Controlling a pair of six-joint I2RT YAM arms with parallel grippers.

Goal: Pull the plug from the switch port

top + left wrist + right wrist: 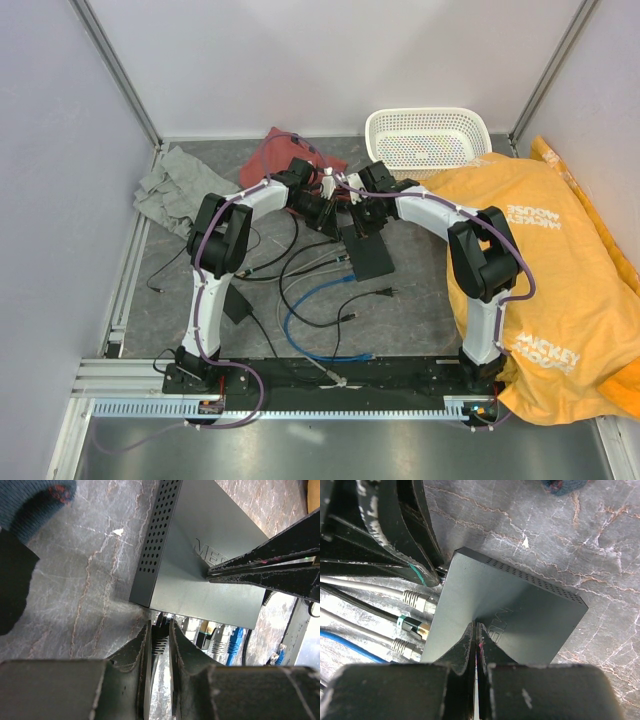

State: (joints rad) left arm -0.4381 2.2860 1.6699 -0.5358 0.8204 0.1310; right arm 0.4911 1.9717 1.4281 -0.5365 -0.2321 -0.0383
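The switch, a flat matte black box, lies on the grey mat in the middle of the table. My left gripper is shut on a black ribbed plug at the switch's port edge, and the plug's tip reaches into the port row. My right gripper is shut with nothing in it, and its tips press down on the switch's top. In the top view the left gripper and the right gripper meet over the switch's far end.
Two grey plugs, a black and gold one and a blue one sit in neighbouring ports. Loose cables and a small black adapter lie in front. White basket, orange cloth, red cloth, grey cloth.
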